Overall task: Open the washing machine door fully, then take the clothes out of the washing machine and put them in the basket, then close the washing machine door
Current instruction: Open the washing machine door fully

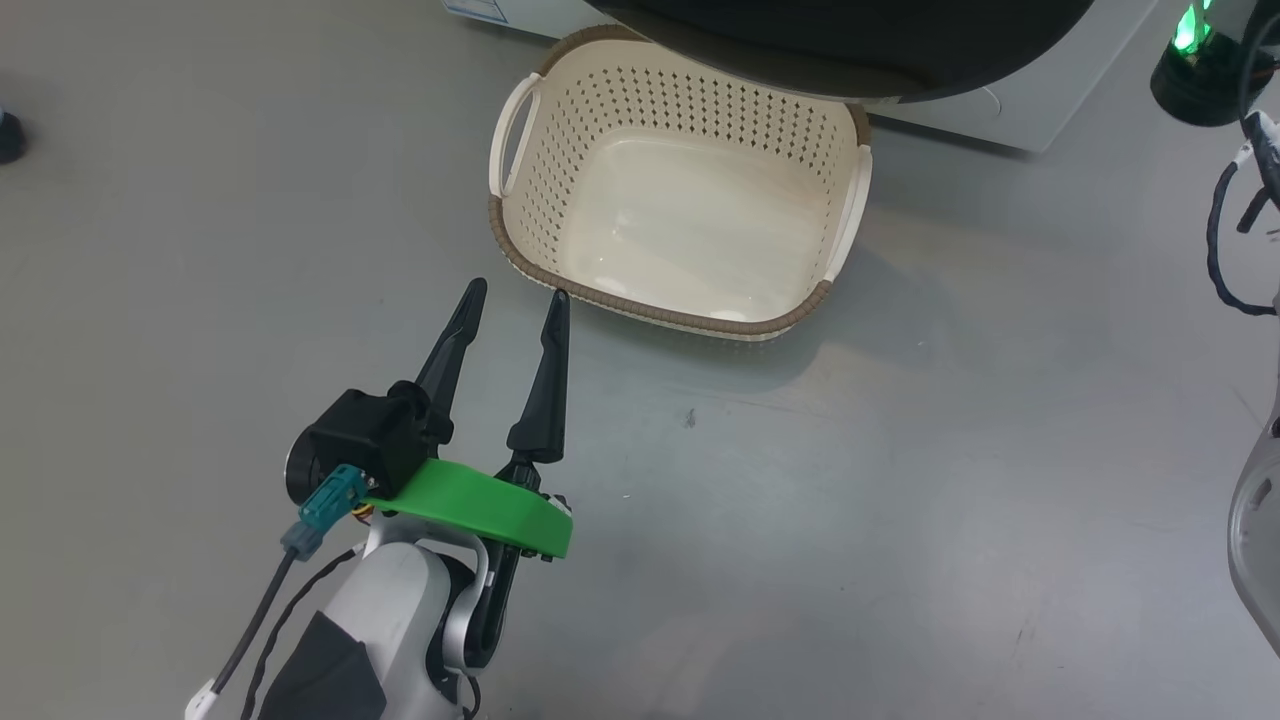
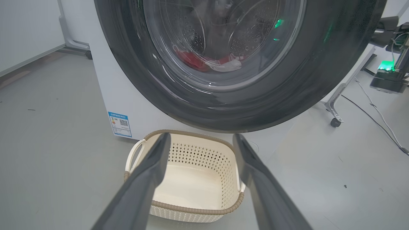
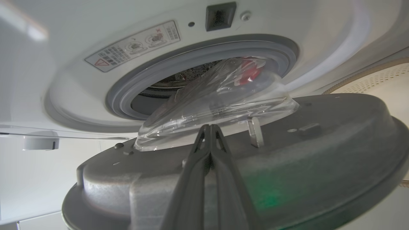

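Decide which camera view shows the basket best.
Head view: the basket lies nearly whole, inside visible. Left wrist view has fingers crossing it; right wrist view catches a rim corner.

washing machine (image 2: 108,91) | blue label (image 2: 120,124): QR code, print illegible | warning sticker (image 3: 132,46): red triangle, text illegible

- A grey floor (image 1: 900,520) is marked by a small dark speck (image 1: 689,418).
- A dark device (image 1: 1195,85) is lit green.
- A castored metal leg (image 2: 350,78) is flanked by a thin cable (image 2: 370,118).
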Motion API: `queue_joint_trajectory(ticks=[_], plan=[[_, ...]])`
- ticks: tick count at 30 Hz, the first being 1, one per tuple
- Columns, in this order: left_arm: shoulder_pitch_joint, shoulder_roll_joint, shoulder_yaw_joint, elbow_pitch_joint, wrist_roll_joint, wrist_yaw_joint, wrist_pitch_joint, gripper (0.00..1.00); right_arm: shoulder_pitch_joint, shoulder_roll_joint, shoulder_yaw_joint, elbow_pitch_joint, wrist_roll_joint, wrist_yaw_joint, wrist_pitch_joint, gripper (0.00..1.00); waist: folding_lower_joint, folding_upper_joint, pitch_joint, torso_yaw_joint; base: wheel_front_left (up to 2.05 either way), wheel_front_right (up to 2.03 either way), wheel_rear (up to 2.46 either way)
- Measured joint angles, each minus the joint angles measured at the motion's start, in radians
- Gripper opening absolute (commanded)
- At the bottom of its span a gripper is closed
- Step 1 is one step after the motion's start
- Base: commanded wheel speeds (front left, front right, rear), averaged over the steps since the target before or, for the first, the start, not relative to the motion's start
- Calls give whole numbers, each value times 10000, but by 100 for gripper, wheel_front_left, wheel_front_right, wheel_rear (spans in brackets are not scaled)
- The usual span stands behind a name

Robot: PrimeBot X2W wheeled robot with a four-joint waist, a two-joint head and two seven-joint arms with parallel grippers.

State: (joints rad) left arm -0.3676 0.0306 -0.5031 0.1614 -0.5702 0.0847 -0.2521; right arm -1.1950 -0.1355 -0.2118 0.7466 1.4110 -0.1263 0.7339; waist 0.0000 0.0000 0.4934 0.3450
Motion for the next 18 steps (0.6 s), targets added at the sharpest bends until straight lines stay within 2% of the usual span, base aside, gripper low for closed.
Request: queue_joint_trajectory(ticks=[18], plan=[[477,4,12,313,90,-12,0,100,1386,309,157,355,59,123,366,0,0,0,-956,-146,0,0,0]])
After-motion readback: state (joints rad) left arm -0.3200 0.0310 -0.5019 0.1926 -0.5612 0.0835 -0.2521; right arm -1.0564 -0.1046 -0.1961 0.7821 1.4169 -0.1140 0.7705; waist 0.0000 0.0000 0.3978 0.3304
